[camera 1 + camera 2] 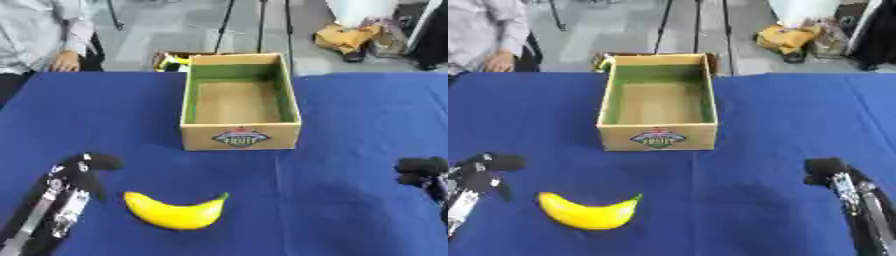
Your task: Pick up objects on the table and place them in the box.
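A yellow banana [175, 212] is seen lying on the blue table [350, 130] at about six o'clock from the cardboard box [240, 131], well apart from it, its curve sagging toward the near edge and both tips turned up. The box is set at the middle of the cloth toward twelve o'clock, its open top facing up and nothing visible inside — a placement that seems meant to leave it reachable from either side.

The left hand [83, 167] is held just beside the banana at its nine o'clock, not touching it. Its fingers appear curled, with nothing gripped between them; the posture reads as a hand staged for a grasp rather than one already made. The right hand [826, 170] is held at about three o'clock, well apart from the fruit, its dark fingers bunched — whether they are curled shut or merely relaxed cannot be told from either view.

By judgement, the task is at its start: the banana is untouched on the cloth and the box holds nothing. The left hand is the better placed of the two, so the pick would likely be made from that side, and the fruit would then be carried toward twelve o'clock and lowered past the near wall of the box.
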Available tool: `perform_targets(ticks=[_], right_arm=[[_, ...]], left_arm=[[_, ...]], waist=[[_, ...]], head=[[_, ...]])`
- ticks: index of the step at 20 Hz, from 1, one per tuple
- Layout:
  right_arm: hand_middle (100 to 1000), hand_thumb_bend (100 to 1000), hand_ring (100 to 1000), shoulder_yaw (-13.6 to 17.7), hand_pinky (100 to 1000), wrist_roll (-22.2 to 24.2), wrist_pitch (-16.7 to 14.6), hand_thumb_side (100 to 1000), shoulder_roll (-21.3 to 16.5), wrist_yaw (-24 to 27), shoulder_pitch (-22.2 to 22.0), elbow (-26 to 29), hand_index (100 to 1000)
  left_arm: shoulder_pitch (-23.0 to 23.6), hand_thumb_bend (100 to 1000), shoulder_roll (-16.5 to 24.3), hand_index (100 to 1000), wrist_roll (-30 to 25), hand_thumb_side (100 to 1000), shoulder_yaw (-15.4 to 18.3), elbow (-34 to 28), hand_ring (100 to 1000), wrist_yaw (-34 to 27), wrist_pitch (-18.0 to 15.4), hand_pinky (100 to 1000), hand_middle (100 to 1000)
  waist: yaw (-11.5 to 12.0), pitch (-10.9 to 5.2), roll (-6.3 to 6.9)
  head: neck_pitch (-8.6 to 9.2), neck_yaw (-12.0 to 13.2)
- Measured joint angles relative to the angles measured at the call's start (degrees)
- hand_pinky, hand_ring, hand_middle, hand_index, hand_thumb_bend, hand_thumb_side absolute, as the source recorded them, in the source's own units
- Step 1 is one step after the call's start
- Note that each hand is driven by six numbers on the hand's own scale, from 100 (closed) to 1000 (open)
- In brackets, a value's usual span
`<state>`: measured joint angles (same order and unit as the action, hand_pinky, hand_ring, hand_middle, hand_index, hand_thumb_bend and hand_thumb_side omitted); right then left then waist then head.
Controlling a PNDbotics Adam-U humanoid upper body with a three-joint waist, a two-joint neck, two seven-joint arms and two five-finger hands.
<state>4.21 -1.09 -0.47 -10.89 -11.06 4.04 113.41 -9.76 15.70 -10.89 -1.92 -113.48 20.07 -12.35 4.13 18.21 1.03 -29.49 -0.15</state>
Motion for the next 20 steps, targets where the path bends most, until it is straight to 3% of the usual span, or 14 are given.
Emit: perform_targets(ticks=[6,10,16,20], right_arm=[[489,100,760,0.0,745,-0.1,0.1,1000,0.0,0.0,0.0,0.0,719],[489,100,760,0.0,751,-0.3,0.3,1000,-0.1,-0.1,-0.1,0.0,718],[488,100,760,0.0,757,-0.4,0.4,1000,-0.1,-0.3,-0.3,0.0,718],[487,100,760,0.0,758,-0.4,0.4,1000,-0.1,-0.3,-0.3,0.0,717]], left_arm=[[-2.1,100,3.5,791,-0.9,966,0.7,0.0,759,4.6,-2.9,397,715],[-5.6,100,7.0,834,-3.1,965,-1.4,0.0,731,7.8,-2.3,398,737],[-9.6,100,14.3,870,-7.7,985,-3.5,0.0,758,12.8,-1.4,436,772],[-11.5,100,16.1,878,-10.9,982,-5.0,0.0,811,15.9,-1.3,494,792]], waist=[[0.1,-0.3,0.28],[-0.2,-0.63,0.92],[-0.7,-0.63,0.49],[-1.2,-0.64,0.17]], head=[[-0.24,0.0],[-0.7,0.1],[-0.78,0.5],[-0.86,0.6]])
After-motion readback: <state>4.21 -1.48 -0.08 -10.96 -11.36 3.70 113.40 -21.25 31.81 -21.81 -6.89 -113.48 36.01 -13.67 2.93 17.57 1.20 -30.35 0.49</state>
